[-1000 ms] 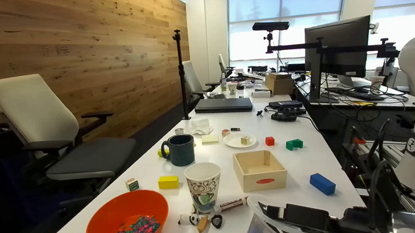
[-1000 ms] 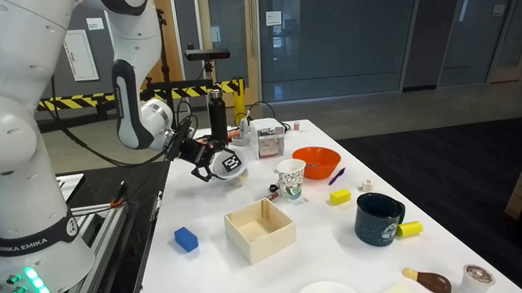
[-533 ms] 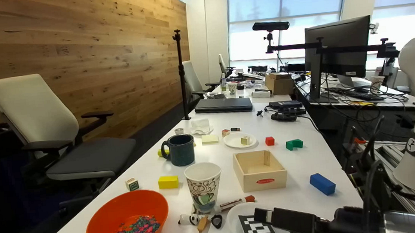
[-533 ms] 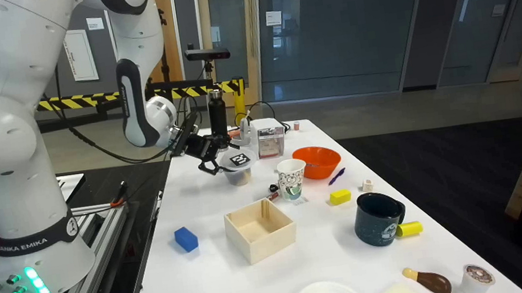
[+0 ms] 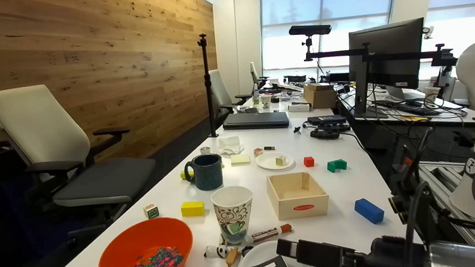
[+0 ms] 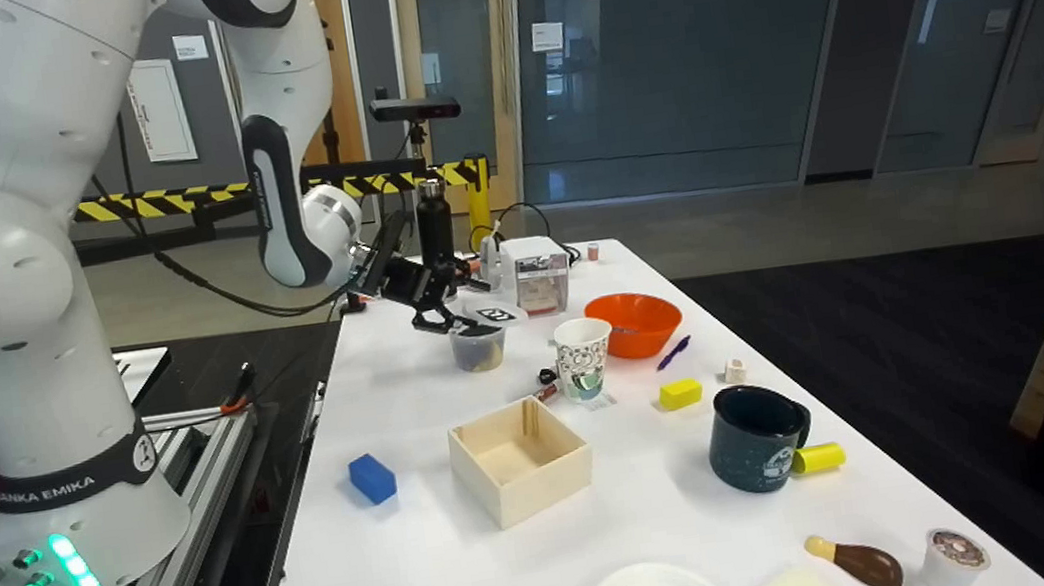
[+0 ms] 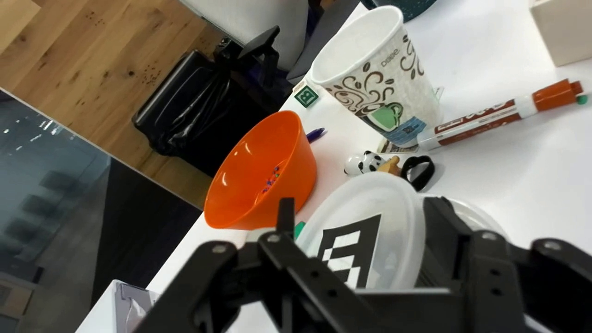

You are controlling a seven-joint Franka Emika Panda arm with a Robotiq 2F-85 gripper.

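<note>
while the lid [image 7: 391, 226] faces upward, pincer [image 7: 361, 212] alongside, tub [image 6: 479, 352] upright

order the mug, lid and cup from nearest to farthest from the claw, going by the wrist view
1. Lid, right at the claw, below the middle.
2. Cup, past the lid, upper right.
3. Mug, past the cup, cut off at the top edge.
</note>
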